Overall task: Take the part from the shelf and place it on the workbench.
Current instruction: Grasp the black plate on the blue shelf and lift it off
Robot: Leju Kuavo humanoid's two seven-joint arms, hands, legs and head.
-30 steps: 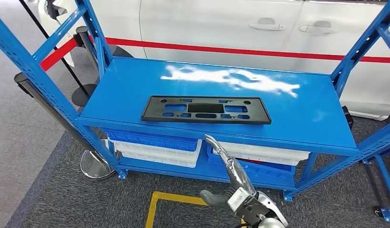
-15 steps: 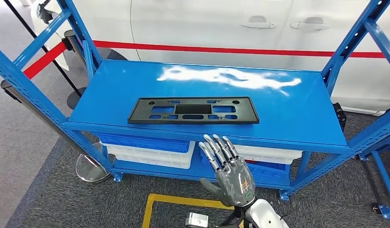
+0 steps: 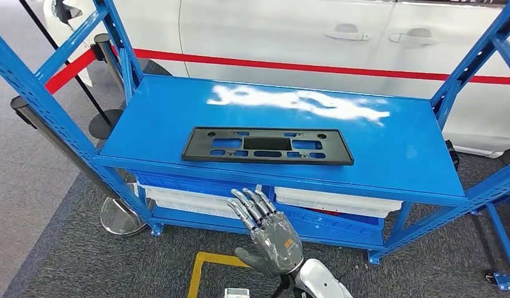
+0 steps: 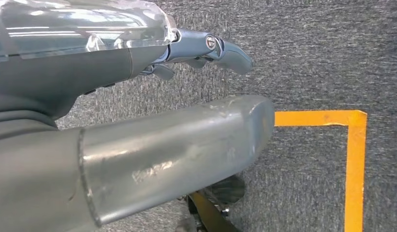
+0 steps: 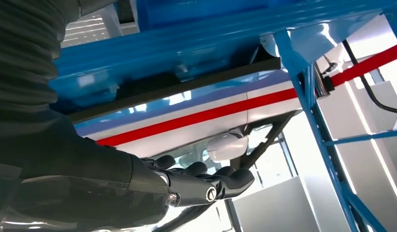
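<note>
Part point(image 3: 268, 146): black flat perforated frame, lay flat on the top deck of the blue shelf point(image 3: 401, 155), near its front edge, untouched. Right hand point(image 3: 268, 236): raised in front of and below that deck, well apart from the part, fingers point(image 3: 249, 205) spread and holding nothing. Left hand point(image 4: 138, 159): hung over grey carpet point(image 4: 307, 58) beside yellow floor tape point(image 4: 355, 164); finger state could not be told. White-and-blue bins point(image 3: 199, 195) sat on the lower deck; white car point(image 3: 339, 37) behind.
</note>
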